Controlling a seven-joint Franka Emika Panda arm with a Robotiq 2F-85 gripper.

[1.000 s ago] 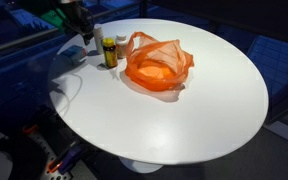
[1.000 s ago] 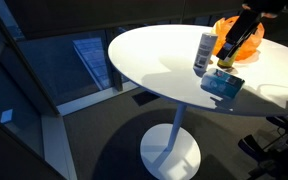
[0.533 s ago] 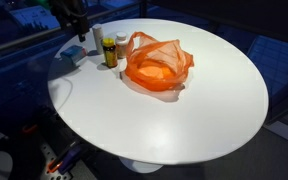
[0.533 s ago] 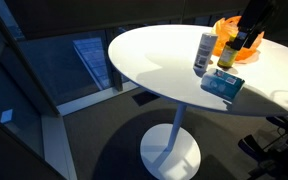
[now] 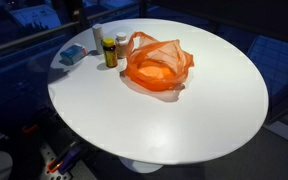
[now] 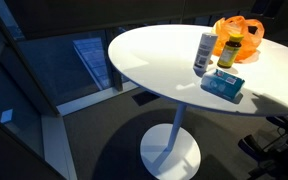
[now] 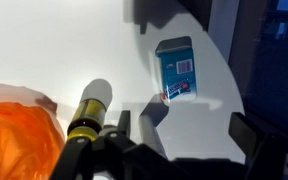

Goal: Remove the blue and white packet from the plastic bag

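Note:
The blue and white packet (image 5: 73,54) lies flat on the white round table, outside the orange plastic bag (image 5: 156,63), near the table's edge. It also shows in an exterior view (image 6: 223,84) and in the wrist view (image 7: 178,68). The bag sits slumped and open on the table (image 6: 237,30), and its edge shows in the wrist view (image 7: 19,135). My gripper (image 7: 189,135) is open and empty, well above the table with the packet below it. It does not show in the exterior views.
A yellow-capped dark bottle (image 5: 109,50) and a white can (image 5: 96,40) stand between the packet and the bag. The can (image 6: 204,52) and bottle (image 6: 229,50) show in both exterior views. The table edge (image 7: 224,90) runs just past the packet.
My gripper has lifted up and away from the packet and left both exterior views. The packet stays lying on the table.

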